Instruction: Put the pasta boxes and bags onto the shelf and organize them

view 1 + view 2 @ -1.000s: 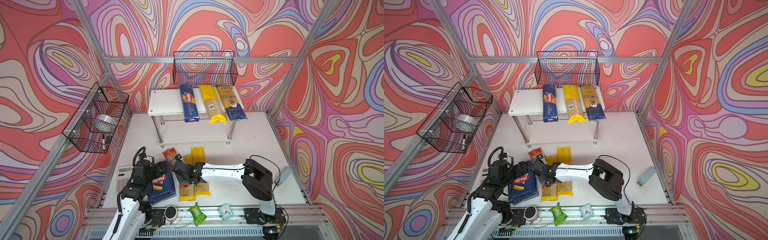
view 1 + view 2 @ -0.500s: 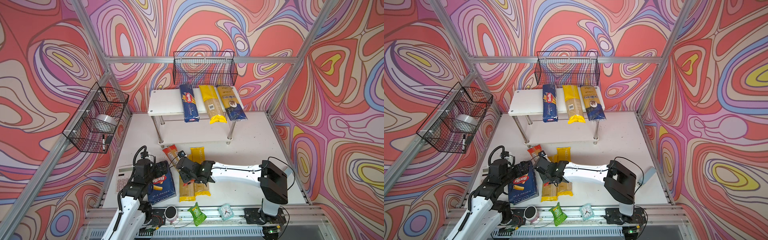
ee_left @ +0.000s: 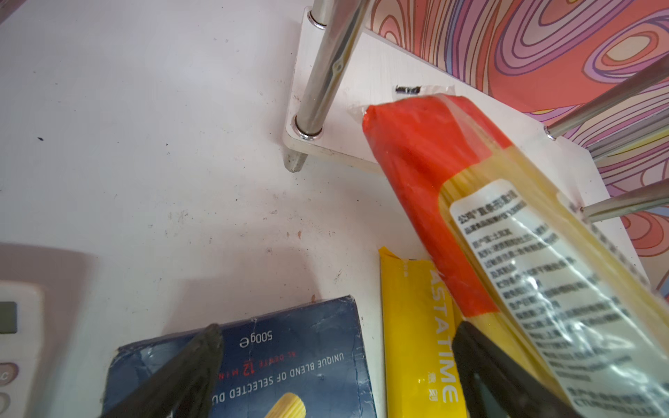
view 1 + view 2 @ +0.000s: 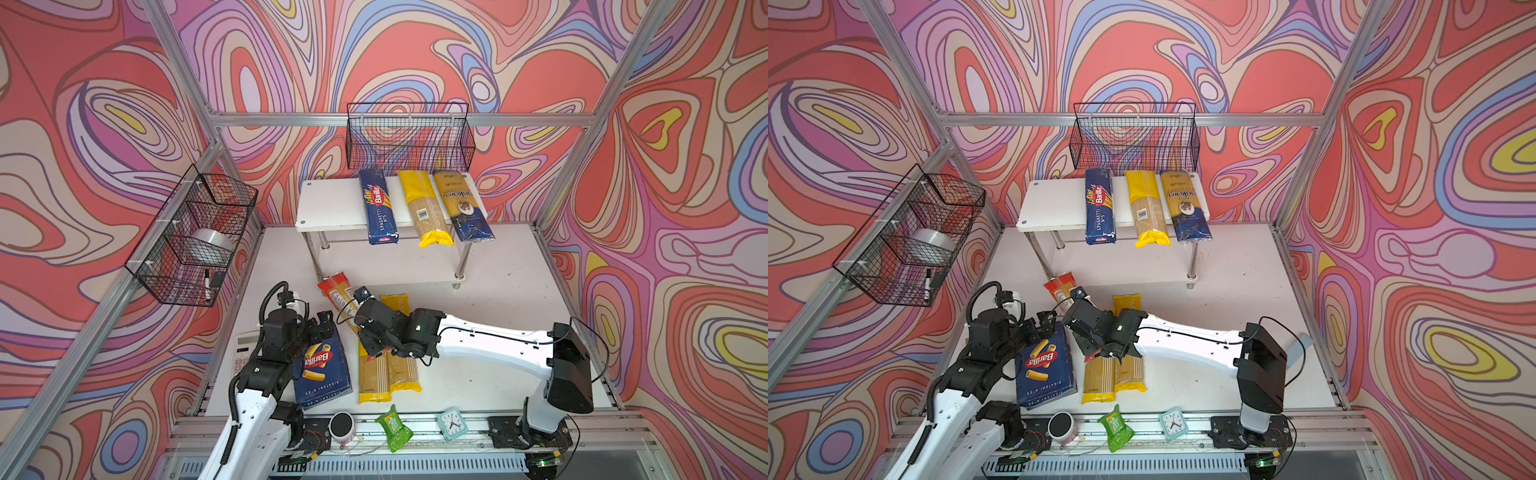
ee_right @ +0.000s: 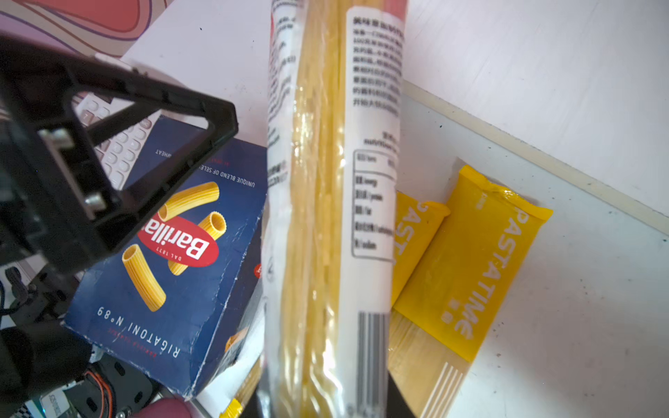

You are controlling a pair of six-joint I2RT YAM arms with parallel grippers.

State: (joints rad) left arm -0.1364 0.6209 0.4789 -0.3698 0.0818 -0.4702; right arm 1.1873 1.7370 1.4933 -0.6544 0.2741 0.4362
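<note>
Swirl-patterned walls [image 4: 124, 124] in red, lilac and blue and an aluminium frame [image 4: 395, 119] enclose a white, lightly speckled worktop [image 4: 519, 299]. The red bag [image 4: 336, 291] is held up diagonally above the middle of the worktop. The jaws of the right gripper [image 4: 368, 338] pinch it partway along its length. One red end points at the front left leg of the shelf [image 4: 332, 203], which stands at the back of the worktop. In the right wrist view the red bag passes above the ends of two yellow bags [image 4: 374, 378] that lie side by side, touching, flat on the worktop. Just left of them lies the rigatoni box [image 4: 322, 365], face up. The left gripper [image 4: 321, 328] hovers at the box's far end with the jaws spread. In the left wrist view one finger [image 3: 181, 372] is over the box and the other is beside the red bag. The shelf's top tier carries, from left to right, the spaghetti box [image 4: 379, 208], a yellow bag [image 4: 426, 212] and the gold and dark blue bag [image 4: 463, 208]. They lie parallel, with their front ends overhanging the edge. The lower tier is bare where visible. A calculator [image 4: 245, 349] lies at the worktop's left edge. One black mesh basket [image 4: 409, 137] hangs on the back wall. Another [image 4: 195, 237], on the left wall, holds a tape roll [image 4: 212, 245] and a marker [image 4: 206, 284]. On the front rail lie a small green packet [image 4: 392, 428] and a clock [image 4: 451, 424].
</note>
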